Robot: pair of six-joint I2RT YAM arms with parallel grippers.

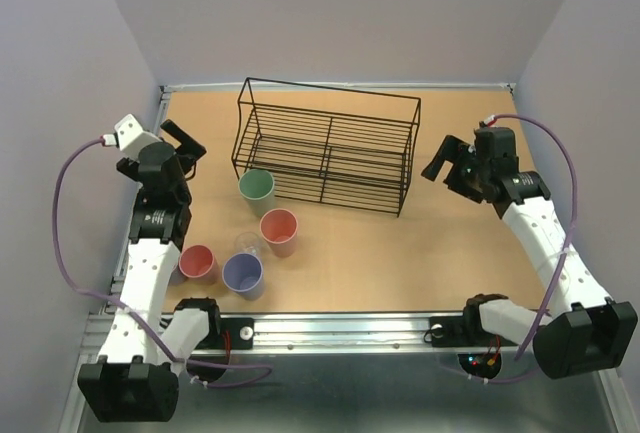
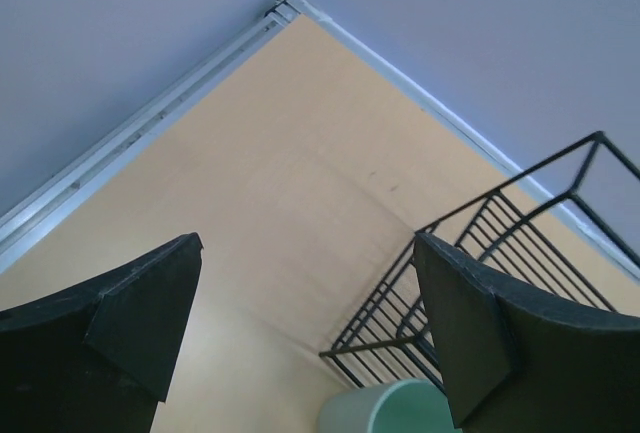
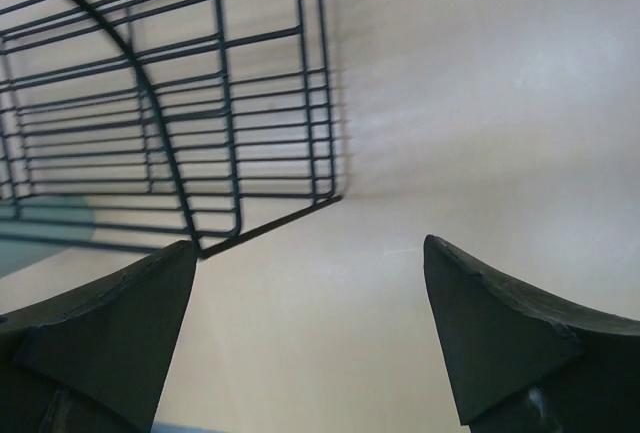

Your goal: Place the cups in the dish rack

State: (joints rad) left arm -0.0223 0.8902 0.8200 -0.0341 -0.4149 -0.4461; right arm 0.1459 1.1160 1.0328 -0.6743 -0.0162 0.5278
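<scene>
**On the wooden table: both grippers hanging open, cups standing in front of the rack**

On the table (image 1: 400, 253), the black wire rack (image 1: 325, 148) is standing toward the far side, roughly midway between the two arms. None of the cups are sitting in it. They are gathered on the tabletop at its near left corner. The green cup (image 1: 257, 187) is standing upright just beside the rack's front left corner. A salmon cup (image 1: 279, 230) is sitting a little nearer to me. The small clear cup (image 1: 247, 245) is standing close on its left. Nearer the table's edge, a purple cup (image 1: 243, 274) and a second pink cup (image 1: 198, 263) are resting side by side, both mouth up. A sliver of lavender is showing behind the left arm beside the pink one, too hidden for me to say what it is.

The left gripper (image 1: 185, 143) is hovering above the table to the left of the rack, with its jaws spread wide and nothing between them. Its wrist camera is looking toward the far left corner, with the green cup's rim low in view. The right gripper (image 1: 445, 160) is hovering off the rack's right end. It is likewise gaping wide, gripping nothing and clear of the wire.
</scene>
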